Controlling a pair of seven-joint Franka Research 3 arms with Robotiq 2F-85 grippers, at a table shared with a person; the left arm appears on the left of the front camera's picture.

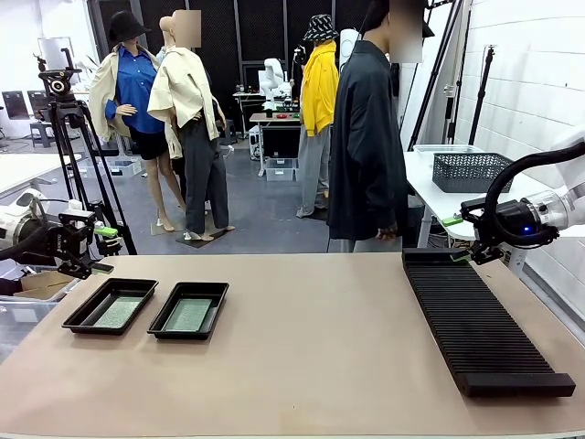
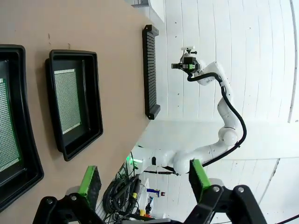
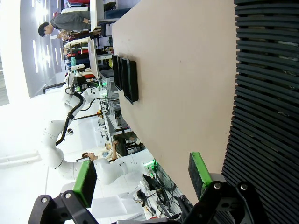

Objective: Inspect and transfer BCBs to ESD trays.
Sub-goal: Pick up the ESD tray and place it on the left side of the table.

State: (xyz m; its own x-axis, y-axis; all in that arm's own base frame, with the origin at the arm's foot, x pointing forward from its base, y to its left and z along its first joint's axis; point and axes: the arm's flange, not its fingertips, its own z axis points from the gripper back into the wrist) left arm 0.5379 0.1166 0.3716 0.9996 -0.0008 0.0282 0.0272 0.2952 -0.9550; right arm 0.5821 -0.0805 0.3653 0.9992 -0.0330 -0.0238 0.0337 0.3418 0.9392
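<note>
We are seeing two ESD trays lying side by side, just apart, on the table's left part. The left tray (image 1: 110,305) and the right tray (image 1: 189,310) are shallow, black and rectangular, with flared rims and rounded corners, both sitting flat and slightly angled. Each is holding one BCB lying flat on its floor: the left board (image 1: 119,313) and the right board (image 1: 188,315) are looking thin, green and rectangular, dotted with fine perforations, smaller than the tray floors.

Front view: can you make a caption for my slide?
Two green BCBs lie in black ESD trays; both grippers open.
</note>
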